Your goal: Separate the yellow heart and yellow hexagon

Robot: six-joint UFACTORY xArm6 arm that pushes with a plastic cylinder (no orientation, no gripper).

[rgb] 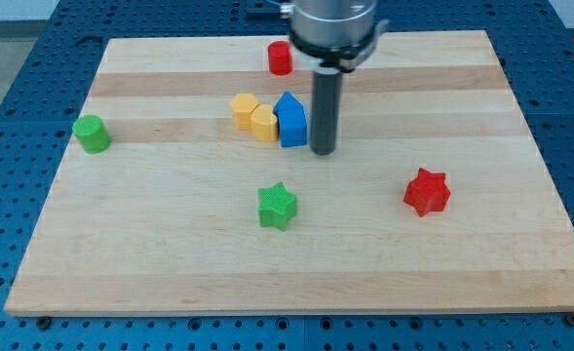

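Observation:
The yellow hexagon [244, 107] and the yellow heart [264, 123] sit touching each other left of the board's middle, toward the view's top. A blue cube [291, 119] with a blue triangle behind it touches the heart's right side. My tip [323, 151] stands just right of the blue cube, close to it or touching; I cannot tell which. The dark rod rises from it to the arm's head at the view's top.
A red cylinder [281, 58] stands near the top edge, above the cluster. A green cylinder [92, 133] is at the far left. A green star [277, 206] lies below the cluster. A red star [427, 191] lies at the right. The wooden board [150, 263] rests on a blue perforated table.

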